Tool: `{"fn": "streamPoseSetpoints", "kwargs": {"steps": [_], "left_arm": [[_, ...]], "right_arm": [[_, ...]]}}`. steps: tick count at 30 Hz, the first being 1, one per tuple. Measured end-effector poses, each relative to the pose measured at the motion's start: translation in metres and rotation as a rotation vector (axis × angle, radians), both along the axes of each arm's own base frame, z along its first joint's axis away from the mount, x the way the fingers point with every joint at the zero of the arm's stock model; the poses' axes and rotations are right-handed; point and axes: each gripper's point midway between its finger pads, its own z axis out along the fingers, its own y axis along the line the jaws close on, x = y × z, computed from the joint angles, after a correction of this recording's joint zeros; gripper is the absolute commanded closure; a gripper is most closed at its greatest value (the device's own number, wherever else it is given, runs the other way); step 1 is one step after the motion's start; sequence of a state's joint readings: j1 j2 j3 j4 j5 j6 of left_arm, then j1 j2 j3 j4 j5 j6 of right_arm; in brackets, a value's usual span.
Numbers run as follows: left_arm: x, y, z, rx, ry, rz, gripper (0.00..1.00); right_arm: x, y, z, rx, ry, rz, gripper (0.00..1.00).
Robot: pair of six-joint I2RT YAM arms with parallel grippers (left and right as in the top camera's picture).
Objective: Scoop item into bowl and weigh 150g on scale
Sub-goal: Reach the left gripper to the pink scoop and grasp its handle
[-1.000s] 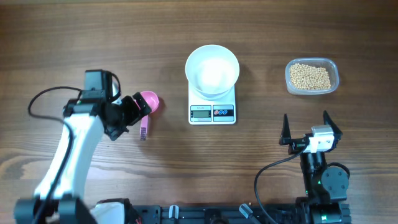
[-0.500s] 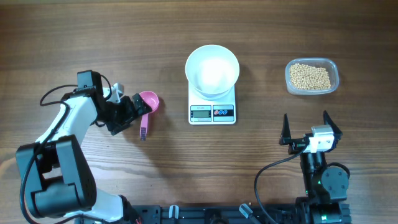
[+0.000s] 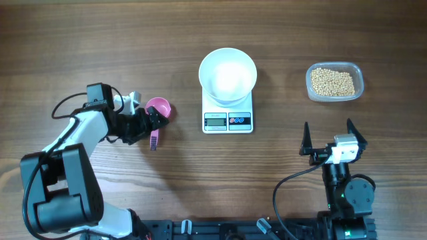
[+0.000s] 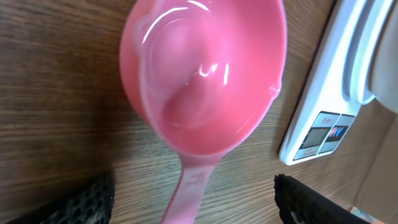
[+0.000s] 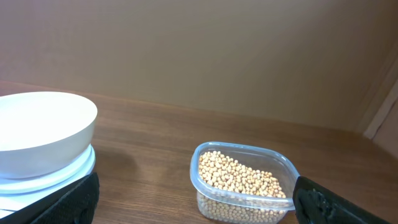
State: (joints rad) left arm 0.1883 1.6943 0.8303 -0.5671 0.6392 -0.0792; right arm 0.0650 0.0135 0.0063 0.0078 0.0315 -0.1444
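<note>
Wood-grain table (image 3: 100, 40) (scale (image 3: 228, 115) on it) meets a plain tan wall (image 5: 217, 50).

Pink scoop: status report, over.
Left hand open, astride handle of pink scoop, no grip yet. Right hand open, parked. Bowl empty on scale; beans in tub. Nothing in the way.

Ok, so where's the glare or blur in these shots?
Left wrist: white glare streaks inside the pink scoop, which looks soft that close. Overhead: sharp and evenly lit, though the bowl interior is nearly washed out. Right wrist: beans crisp, its own fingers dark and soft at the bottom corners.
</note>
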Motion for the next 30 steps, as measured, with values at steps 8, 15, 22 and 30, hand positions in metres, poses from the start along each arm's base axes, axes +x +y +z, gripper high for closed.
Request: {"fn": "streamPoseSetpoints", "kwargs": {"steps": [8, 15, 22, 30], "left_arm": [[0.004, -0.001, 0.001, -0.011, -0.021, -0.005, 0.33], [0.003, -0.008, -0.012, -0.063, 0.005, -0.016, 0.48], [0.005, -0.009, -0.010, -0.081, -0.001, -0.013, 0.44], [0.005, -0.002, -0.013, -0.077, 0.002, 0.003, 0.55]], "right_arm": [[0.000, 0.000, 0.000, 0.000, 0.000, 0.000, 0.00], [0.000, 0.000, 0.000, 0.000, 0.000, 0.000, 0.00], [0.000, 0.000, 0.000, 0.000, 0.000, 0.000, 0.00], [0.000, 0.000, 0.000, 0.000, 0.000, 0.000, 0.00]]}}
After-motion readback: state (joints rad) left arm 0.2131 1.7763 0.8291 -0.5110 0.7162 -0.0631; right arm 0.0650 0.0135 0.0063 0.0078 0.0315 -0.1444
